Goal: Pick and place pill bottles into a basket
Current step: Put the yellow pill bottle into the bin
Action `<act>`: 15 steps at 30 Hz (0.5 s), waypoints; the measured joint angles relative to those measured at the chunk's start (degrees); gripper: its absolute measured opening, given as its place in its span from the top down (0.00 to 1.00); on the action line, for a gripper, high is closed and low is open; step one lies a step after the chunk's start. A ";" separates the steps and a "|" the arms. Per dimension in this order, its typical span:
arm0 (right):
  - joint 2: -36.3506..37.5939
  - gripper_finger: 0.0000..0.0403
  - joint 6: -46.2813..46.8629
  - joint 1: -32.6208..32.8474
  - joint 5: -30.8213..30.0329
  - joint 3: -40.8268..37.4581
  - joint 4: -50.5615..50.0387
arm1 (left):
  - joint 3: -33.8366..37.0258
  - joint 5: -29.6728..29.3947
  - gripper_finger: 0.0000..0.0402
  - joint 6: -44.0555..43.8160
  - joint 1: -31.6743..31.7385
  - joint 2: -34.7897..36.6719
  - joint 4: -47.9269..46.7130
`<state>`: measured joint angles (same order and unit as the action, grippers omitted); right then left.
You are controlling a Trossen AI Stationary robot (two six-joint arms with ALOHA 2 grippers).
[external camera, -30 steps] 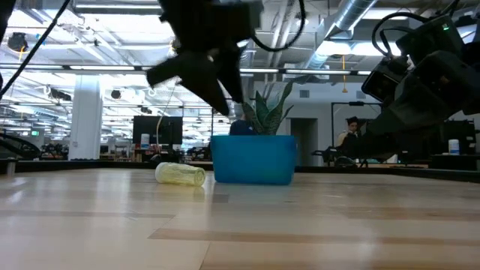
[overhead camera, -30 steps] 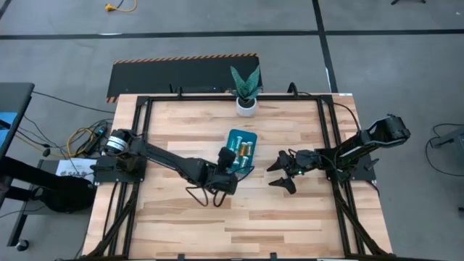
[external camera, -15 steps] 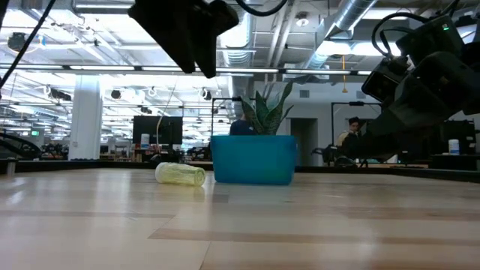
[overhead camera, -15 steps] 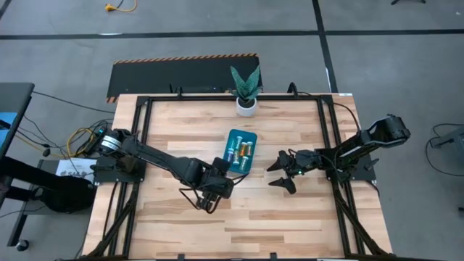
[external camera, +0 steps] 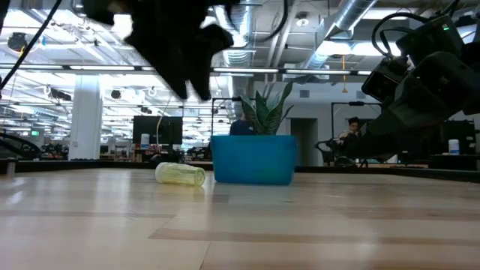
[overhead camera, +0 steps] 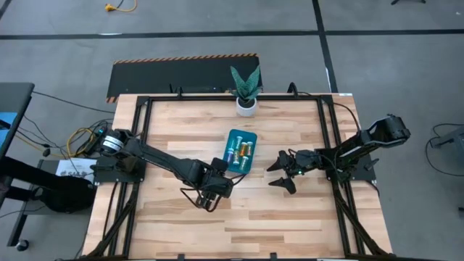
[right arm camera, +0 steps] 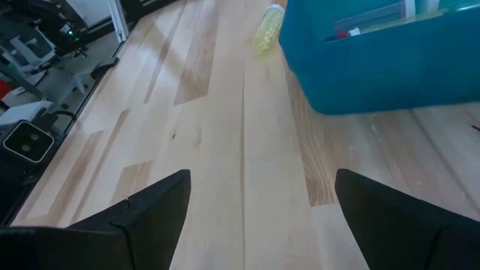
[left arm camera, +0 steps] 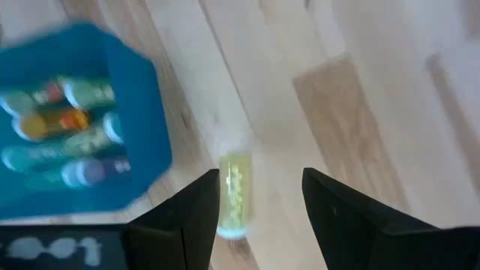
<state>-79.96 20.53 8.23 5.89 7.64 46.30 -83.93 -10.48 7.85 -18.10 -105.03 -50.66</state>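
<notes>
High view: basket [overhead camera: 241, 149] mid-table [overhead camera: 290, 210]; left pincer [overhead camera: 218, 171] just off its near-left corner; right pincer [overhead camera: 280, 174] waits to its right, jaws spread, empty
Low view: yellow pill bottle [external camera: 180, 174] lies just left of basket [external camera: 253, 159]
Left wrist view: fingers [left arm camera: 187, 217] apart, empty, bottle [left arm camera: 232, 194] between them below; several bottles [left arm camera: 67, 135] inside basket [left arm camera: 135, 127]
Right wrist view: yellow bottle [right arm camera: 267, 28] beside basket [right arm camera: 375, 71]

Pale, smooth wood-plank table [overhead camera: 290, 210], glossy teal plastic basket [external camera: 253, 159], translucent yellow plastic pill bottle [external camera: 180, 174]
</notes>
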 joint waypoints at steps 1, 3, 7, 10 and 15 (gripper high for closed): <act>0.00 0.19 0.00 0.00 0.00 0.00 0.00 | 0.80 -0.01 0.55 0.03 0.16 -0.03 -0.04; 0.00 0.19 0.00 0.00 0.02 0.00 0.00 | 2.36 0.05 0.55 0.05 0.52 -0.01 1.06; 0.00 0.19 0.01 0.00 0.01 0.00 0.00 | 5.15 0.55 0.55 0.16 1.37 -0.01 1.73; 0.00 0.19 0.02 0.00 0.01 0.00 0.00 | 7.36 2.79 0.55 0.36 2.27 -0.01 4.00; 0.00 0.19 0.02 0.00 0.02 0.00 0.00 | 10.61 5.92 0.55 0.59 3.55 -0.01 8.52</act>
<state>-79.96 20.56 8.23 5.91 7.64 46.30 -73.32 -4.56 8.44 -14.55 -105.03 -42.14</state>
